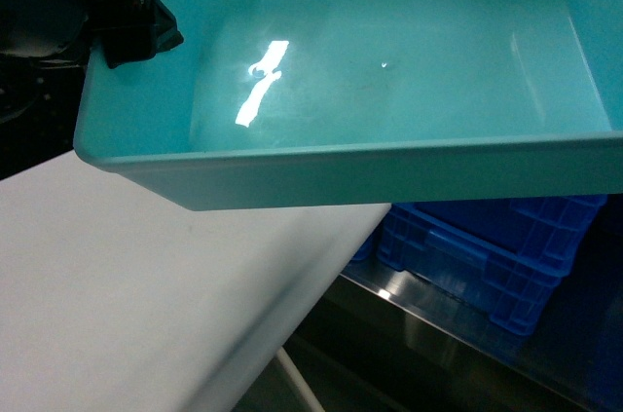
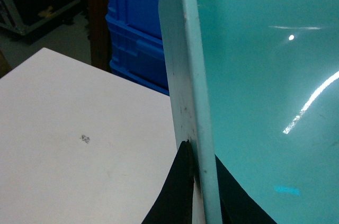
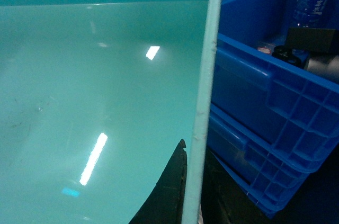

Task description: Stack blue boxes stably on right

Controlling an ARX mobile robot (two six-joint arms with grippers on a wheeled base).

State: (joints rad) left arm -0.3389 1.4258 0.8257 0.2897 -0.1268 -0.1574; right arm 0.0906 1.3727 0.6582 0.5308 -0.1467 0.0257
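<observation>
White table top [image 1: 127,276], matte and smooth, filling the lower left of the head view, edge running diagonally. Small dark smudge [image 2: 85,139] on its surface in the left wrist view. Beside it, lower down, a shiny metal surface [image 1: 438,329] carrying ribbed dark-blue crates [image 1: 496,256], stacked.

head: above, near turquoise tub [image 1: 389,71] | wrists: close at opposite rims — tub shared

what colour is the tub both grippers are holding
Light turquoise tub, clearest in the head view.
</observation>
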